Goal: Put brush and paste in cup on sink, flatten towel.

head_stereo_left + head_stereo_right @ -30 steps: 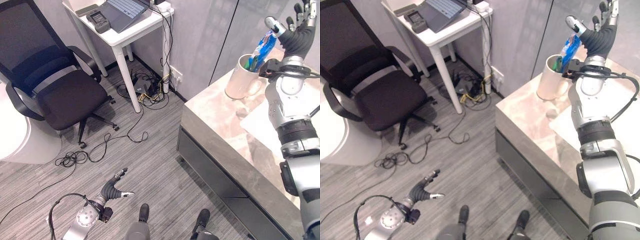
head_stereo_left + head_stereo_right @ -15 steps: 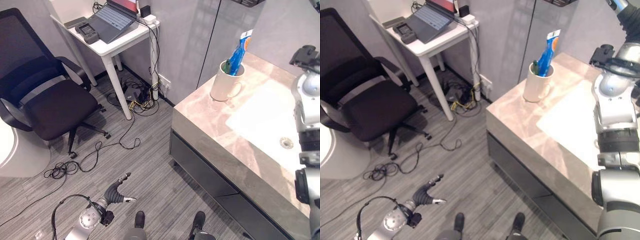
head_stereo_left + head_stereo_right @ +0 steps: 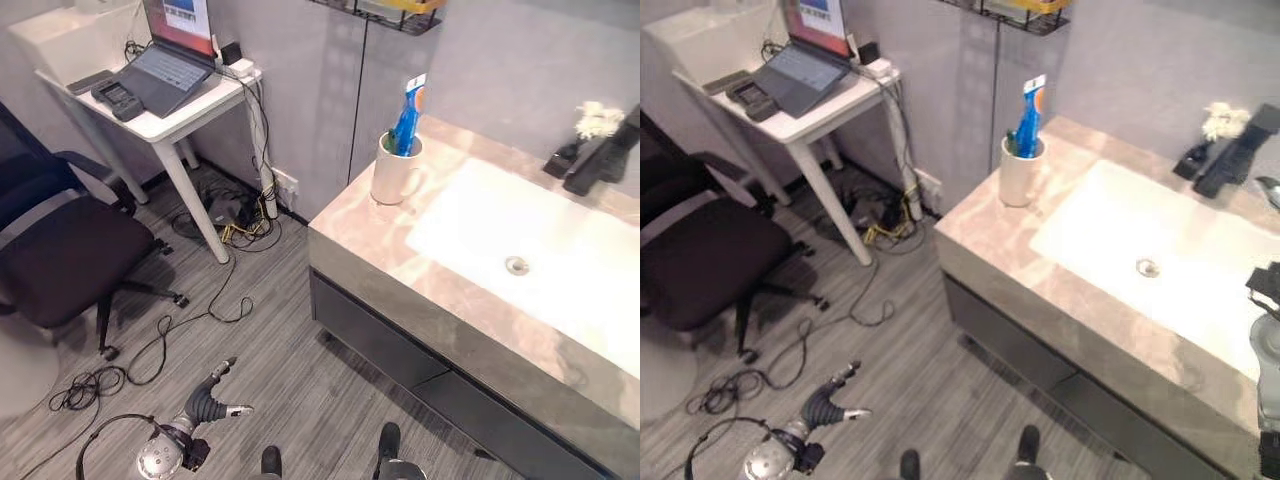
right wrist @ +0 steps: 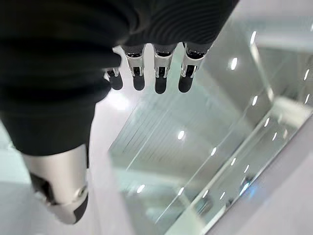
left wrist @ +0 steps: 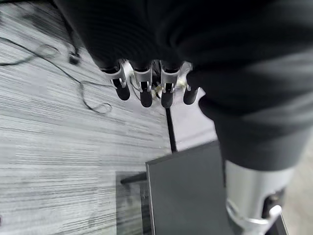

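Note:
A cream cup point(image 3: 396, 175) stands on the left end of the marble sink counter point(image 3: 360, 235). A blue paste tube point(image 3: 407, 112) and a green brush point(image 3: 1013, 142) stick up out of it. A small bunch of white flowers in a black vase stands by the black tap point(image 3: 598, 160) at the back of the white basin point(image 3: 600, 300). My left hand point(image 3: 208, 401) hangs low over the floor, far from the counter, fingers point(image 5: 145, 90) straight and holding nothing. The right wrist view has my right hand point(image 4: 161, 73) with straight fingers against a shiny surface with lights, nothing in it.
A white desk point(image 3: 175, 115) with a laptop point(image 3: 165, 65) stands at the left, with a black office chair point(image 3: 55, 265) in front of it. Loose cables point(image 3: 225, 215) lie on the grey floor. A wire shelf point(image 3: 400, 12) hangs on the wall above the cup.
The camera has swung right, so the basin and tap have come into view. My right hand has left the cup and moved off to the right; tube and brush stay in the cup.

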{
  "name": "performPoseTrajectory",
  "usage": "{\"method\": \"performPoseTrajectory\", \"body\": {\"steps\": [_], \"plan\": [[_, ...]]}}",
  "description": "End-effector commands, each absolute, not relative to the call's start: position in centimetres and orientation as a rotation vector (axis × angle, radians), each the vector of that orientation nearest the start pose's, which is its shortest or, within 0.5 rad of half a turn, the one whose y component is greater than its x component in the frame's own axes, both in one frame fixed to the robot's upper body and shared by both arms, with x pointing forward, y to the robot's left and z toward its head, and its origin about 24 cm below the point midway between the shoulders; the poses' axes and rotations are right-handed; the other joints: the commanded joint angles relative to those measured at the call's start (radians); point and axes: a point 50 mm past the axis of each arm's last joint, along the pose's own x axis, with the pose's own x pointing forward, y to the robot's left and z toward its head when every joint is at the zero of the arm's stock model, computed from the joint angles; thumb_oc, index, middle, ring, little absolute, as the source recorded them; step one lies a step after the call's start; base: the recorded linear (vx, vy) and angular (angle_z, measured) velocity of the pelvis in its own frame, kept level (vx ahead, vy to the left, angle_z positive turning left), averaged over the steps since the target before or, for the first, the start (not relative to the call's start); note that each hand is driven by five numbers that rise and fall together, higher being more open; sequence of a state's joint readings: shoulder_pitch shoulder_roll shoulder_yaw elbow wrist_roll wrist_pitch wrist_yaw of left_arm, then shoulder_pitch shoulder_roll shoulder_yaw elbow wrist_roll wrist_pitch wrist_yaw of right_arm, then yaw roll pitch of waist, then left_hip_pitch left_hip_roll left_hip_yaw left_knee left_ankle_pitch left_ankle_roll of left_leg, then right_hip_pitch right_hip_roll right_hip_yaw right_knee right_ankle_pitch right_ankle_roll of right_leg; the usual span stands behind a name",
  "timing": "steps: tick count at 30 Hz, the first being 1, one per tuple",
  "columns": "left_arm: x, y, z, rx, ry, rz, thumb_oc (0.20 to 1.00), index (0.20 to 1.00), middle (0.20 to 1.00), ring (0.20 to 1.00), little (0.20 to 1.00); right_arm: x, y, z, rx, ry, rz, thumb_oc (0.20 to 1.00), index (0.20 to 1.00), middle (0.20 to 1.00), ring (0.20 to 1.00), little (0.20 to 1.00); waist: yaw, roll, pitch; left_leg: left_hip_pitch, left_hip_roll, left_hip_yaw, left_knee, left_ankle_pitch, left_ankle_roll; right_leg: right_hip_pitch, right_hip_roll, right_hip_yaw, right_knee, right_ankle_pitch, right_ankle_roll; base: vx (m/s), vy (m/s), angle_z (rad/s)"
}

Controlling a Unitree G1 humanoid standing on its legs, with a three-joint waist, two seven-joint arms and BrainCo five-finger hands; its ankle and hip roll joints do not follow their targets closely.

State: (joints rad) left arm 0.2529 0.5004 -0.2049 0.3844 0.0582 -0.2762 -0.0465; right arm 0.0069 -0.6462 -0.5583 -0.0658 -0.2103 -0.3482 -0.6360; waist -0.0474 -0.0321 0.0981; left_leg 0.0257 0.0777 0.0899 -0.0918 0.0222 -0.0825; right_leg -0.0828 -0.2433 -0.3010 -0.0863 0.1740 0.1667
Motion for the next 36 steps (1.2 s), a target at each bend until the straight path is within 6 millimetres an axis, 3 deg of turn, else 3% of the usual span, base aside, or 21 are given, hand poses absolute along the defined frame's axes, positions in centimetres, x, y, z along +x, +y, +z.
{"method": "performPoseTrajectory", "body": {"steps": [1, 5, 7, 12, 14, 15, 16, 17, 18, 20, 21, 24, 25, 26, 27, 31, 36], "plan": [[16.5, 24.3, -4.6, 0.567, 0.347, -0.203, 1.000, 1.000, 1.000, 1.000, 1.000, 17.7, -35.3, 19.5, -0.767, -0.767, -1.024, 1.000, 1.000, 1.000, 1.000, 1.000, -0.020, -0.046, 0.005, 0.025, -0.053, 0.005, 0.005, -0.069, 0.042, 0.080, -0.073, 0.056, -0.001, 0.023, 0.082, -0.05, 0.150, -0.50], [16.0, 24.3, -4.7, 0.578, 0.346, -0.204, 1.000, 1.000, 1.000, 1.000, 1.000, 16.5, -36.5, 16.7, -0.862, -0.599, -1.068, 1.000, 1.000, 1.000, 1.000, 1.000, -0.050, -0.047, 0.018, 0.039, -0.076, 0.044, 0.005, -0.081, 0.060, 0.042, -0.087, 0.113, 0.000, 0.071, 0.093, -0.07, 0.120, -0.41], [15.7, 24.3, -4.8, 0.578, 0.350, -0.208, 1.000, 1.000, 1.000, 1.000, 1.000, 16.2, -36.7, 16.3, -0.863, -0.579, -1.082, 1.000, 1.000, 1.000, 1.000, 1.000, -0.054, -0.048, 0.019, 0.042, -0.084, 0.061, 0.005, -0.084, 0.065, 0.026, -0.090, 0.134, 0.001, 0.085, 0.095, -0.06, 0.103, -0.36], [15.5, 23.8, -5.6, 0.532, 0.375, -0.179, 1.000, 1.000, 1.000, 1.000, 1.000, 15.4, -36.5, 14.2, -0.729, -0.533, -1.168, 1.000, 1.000, 1.000, 1.000, 1.000, -0.108, -0.051, 0.041, 0.044, -0.102, 0.122, 0.005, -0.089, 0.080, -0.050, -0.096, 0.199, 0.002, 0.162, 0.095, -0.09, 0.097, -0.53], [15.9, 23.7, -5.7, 0.540, 0.366, -0.165, 1.000, 1.000, 1.000, 1.000, 1.000, 15.8, -35.8, 13.0, -0.667, -0.509, -1.155, 1.000, 1.000, 1.000, 1.000, 1.000, -0.115, -0.054, 0.058, 0.041, -0.099, 0.146, 0.005, -0.087, 0.079, -0.076, -0.093, 0.193, 0.007, 0.194, 0.095, -0.13, 0.014, -0.48], [16.1, 23.6, -5.5, 0.540, 0.357, -0.154, 1.000, 1.000, 1.000, 1.000, 1.000, 15.9, -35.4, 12.4, -0.651, -0.488, -1.147, 1.000, 1.000, 1.000, 1.000, 1.000, -0.106, -0.053, 0.070, 0.041, -0.094, 0.168, 0.005, -0.084, 0.081, -0.088, -0.098, 0.154, 0.015, 0.198, 0.095, -0.20, 0.041, -0.51], [16.2, 23.6, -5.3, 0.528, 0.345, -0.142, 1.000, 1.000, 1.000, 1.000, 1.000, 16.2, -35.2, 11.1, -0.646, -0.432, -1.144, 1.000, 1.000, 1.000, 1.000, 1.000, -0.078, -0.038, 0.089, 0.046, -0.078, 0.204, 0.005, -0.085, 0.082, -0.096, -0.115, 0.041, 0.064, 0.163, 0.095, -0.13, 0.032, -0.52], [16.2, 23.6, -5.2, 0.527, 0.345, -0.140, 1.000, 1.000, 1.000, 1.000, 1.000, 16.3, -35.2, 11.1, -0.646, -0.435, -1.145, 1.000, 1.000, 1.000, 1.000, 1.000, -0.083, -0.039, 0.092, 0.045, -0.079, 0.201, 0.005, -0.080, 0.082, -0.099, -0.118, 0.038, 0.074, 0.158, 0.095, -0.13, 0.080, -0.84], [16.2, 23.6, -5.1, 0.520, 0.338, -0.136, 1.000, 1.000, 1.000, 1.000, 1.000, 16.7, -34.9, 9.8, -0.650, -0.367, -1.099, 1.000, 1.000, 1.000, 1.000, 1.000, -0.080, -0.022, 0.103, 0.047, -0.068, 0.216, 0.005, -0.082, 0.083, -0.086, -0.122, -0.016, 0.119, 0.105, 0.094, -0.08, 0.071, -1.00], [15.9, 23.5, -5.0, 0.513, 0.338, -0.127, 1.000, 1.000, 1.000, 1.000, 1.000, 17.0, -33.7, 6.4, -0.623, -0.214, -1.007, 1.000, 1.000, 1.000, 1.000, 1.000, -0.091, -0.002, 0.114, 0.043, -0.059, 0.237, 0.005, -0.069, 0.086, -0.067, -0.089, -0.013, 0.161, 0.037, 0.071, -0.09, 0.076, -0.51], [15.9, 23.6, -5.0, 0.513, 0.338, -0.126, 1.000, 1.000, 1.000, 1.000, 1.000, 17.1, -33.7, 6.4, -0.623, -0.214, -1.006, 1.000, 1.000, 1.000, 1.000, 1.000, -0.092, -0.003, 0.114, 0.044, -0.058, 0.238, 0.005, -0.070, 0.085, -0.068, -0.089, -0.012, 0.164, 0.035, 0.071, -0.07, 0.050, 0.03], [15.8, 23.8, -4.8, 0.492, 0.331, -0.092, 1.000, 1.000, 1.000, 1.000, 1.000, 18.0, -31.6, 2.7, -0.645, -0.046, -0.821, 1.000, 1.000, 1.000, 1.000, 1.000, -0.077, 0.014, 0.131, 0.037, -0.050, 0.275, 0.005, -0.054, 0.092, -0.076, -0.058, -0.038, 0.252, -0.026, 0.043, -0.10, 0.039, -0.38], [15.9, 24.1, -4.7, 0.473, 0.328, -0.079, 1.000, 1.000, 1.000, 1.000, 1.000, 18.3, -30.4, 1.9, -0.819, 0.009, -0.611, 1.000, 1.000, 1.000, 1.000, 1.000, -0.066, 0.015, 0.139, 0.029, -0.045, 0.300, 0.005, -0.043, 0.092, -0.068, -0.025, -0.060, 0.288, -0.066, 0.031, -0.04, -0.009, -0.53], [15.7, 23.9, -4.7, 0.463, 0.330, -0.085, 1.000, 1.000, 1.000, 1.000, 1.000, 18.6, -29.7, 1.6, -0.794, 0.012, -0.568, 1.000, 1.000, 1.000, 1.000, 1.000, -0.066, 0.018, 0.136, 0.035, -0.045, 0.290, 0.005, -0.063, 0.085, -0.059, -0.010, -0.044, 0.279, -0.090, 0.043, -0.09, -0.035, -0.50], [15.7, 24.0, -4.7, 0.463, 0.331, -0.084, 1.000, 1.000, 1.000, 1.000, 1.000, 18.6, -29.7, 1.6, -0.792, 0.012, -0.565, 1.000, 1.000, 1.000, 1.000, 1.000, -0.067, 0.014, 0.140, 0.029, -0.045, 0.310, 0.005, -0.044, 0.089, -0.064, -0.012, -0.060, 0.276, -0.075, 0.029, 0.00, -0.040, -0.70], [15.1, 23.7, -5.7, 0.411, 0.376, -0.041, 1.000, 1.000, 1.000, 1.000, 1.000, 18.0, -28.3, 0.0, -0.656, 0.072, -0.506, 1.000, 1.000, 1.000, 1.000, 1.000, -0.071, 0.020, 0.123, 0.044, -0.044, 0.320, 0.005, -0.040, 0.080, -0.024, 0.035, -0.023, 0.190, -0.086, 0.009, 0.06, -0.079, -0.22], [16.2, 23.1, -5.9, 0.385, 0.361, 0.001, 1.000, 1.000, 1.000, 1.000, 1.000, 19.8, -27.2, 1.0, -0.606, -0.001, -0.461, 1.000, 1.000, 1.000, 1.000, 1.000, -0.072, 0.028, 0.108, 0.049, -0.023, 0.316, 0.026, -0.030, 0.054, 0.016, 0.072, -0.008, 0.108, -0.089, -0.006, 0.06, -0.126, -0.11]]}}
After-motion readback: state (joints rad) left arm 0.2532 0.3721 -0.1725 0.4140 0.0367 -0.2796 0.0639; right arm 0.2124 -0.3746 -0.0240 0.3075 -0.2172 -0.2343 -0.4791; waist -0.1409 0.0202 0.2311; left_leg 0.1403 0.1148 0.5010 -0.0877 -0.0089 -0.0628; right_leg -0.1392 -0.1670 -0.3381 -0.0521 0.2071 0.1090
